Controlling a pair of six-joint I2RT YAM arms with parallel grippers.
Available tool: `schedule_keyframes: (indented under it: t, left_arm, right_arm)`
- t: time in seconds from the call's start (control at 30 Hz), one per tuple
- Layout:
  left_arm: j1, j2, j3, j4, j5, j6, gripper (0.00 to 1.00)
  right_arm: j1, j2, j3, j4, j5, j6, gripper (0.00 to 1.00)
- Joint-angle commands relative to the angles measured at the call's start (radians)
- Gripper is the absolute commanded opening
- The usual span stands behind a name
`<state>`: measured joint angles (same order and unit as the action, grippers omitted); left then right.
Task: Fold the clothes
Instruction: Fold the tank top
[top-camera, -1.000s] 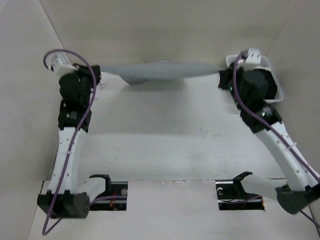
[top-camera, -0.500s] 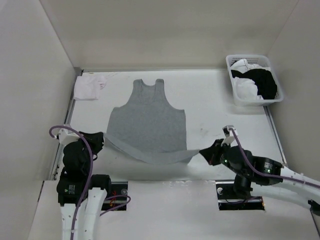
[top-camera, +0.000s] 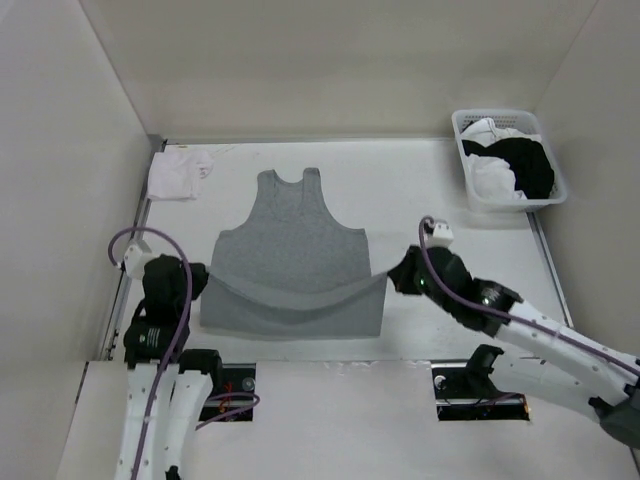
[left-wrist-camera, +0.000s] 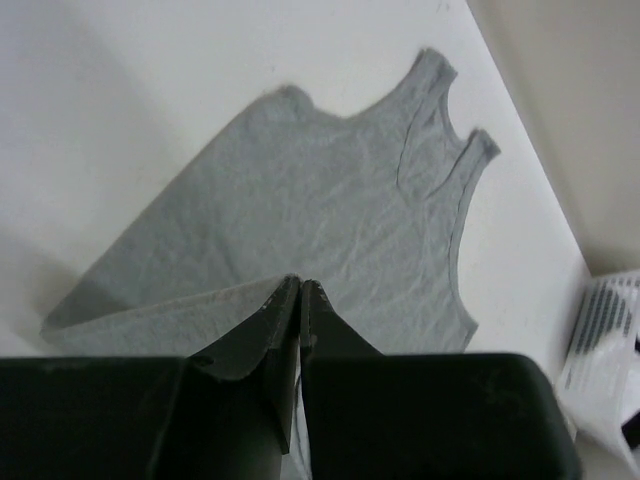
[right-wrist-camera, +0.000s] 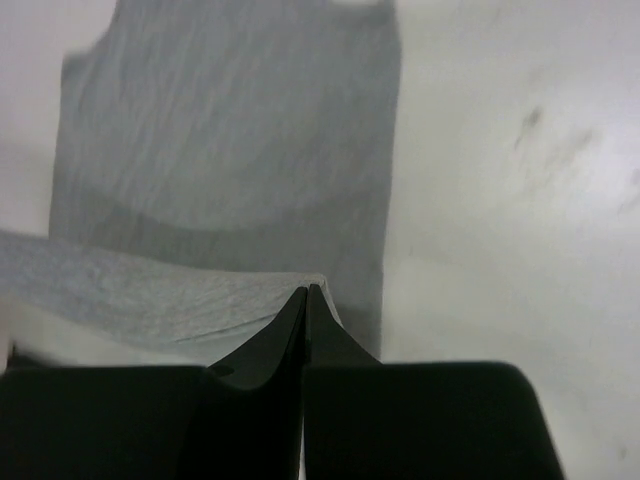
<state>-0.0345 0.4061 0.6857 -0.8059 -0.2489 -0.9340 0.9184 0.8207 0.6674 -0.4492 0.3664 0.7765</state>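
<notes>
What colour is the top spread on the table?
The top is plain gray, no print. The left wrist view shows it best.

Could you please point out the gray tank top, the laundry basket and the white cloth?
gray tank top (top-camera: 290, 245), top view, chest panel.
laundry basket (top-camera: 520, 205), top view, near rim.
white cloth (top-camera: 175, 175), top view, its middle.

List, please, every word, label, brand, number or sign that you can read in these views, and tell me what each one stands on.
No text can be read in any view.
Gray sleeveless top: plain, with no print or tag showing.
White cloth: a faint dark mark near its right edge, too small to tell whether it is writing.
Basket: no label visible.
</notes>
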Motion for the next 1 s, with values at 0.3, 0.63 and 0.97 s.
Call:
schedule_keyframes:
  t: [0.3, 0.63, 0.97]
  left_arm:
    - [0.127, 0.879, 0.184, 0.908, -0.004, -0.117, 0.01]
    - [0.146, 1.425, 0.607, 1.025, 0.089, -0.068, 0.16]
    - [0.013, 1.167, 0.337, 1.099, 0.068, 0.05, 0.36]
  right_arm:
    - [-0.546, 0.826, 0.607, 0.544, -0.392, -0.227, 0.0]
    - [-0.62, 1.399, 1.274, 0.38, -0.416, -0.203, 0.03]
    - [-0.615, 1.166, 0.904, 0.501, -0.31, -0.18, 0.65]
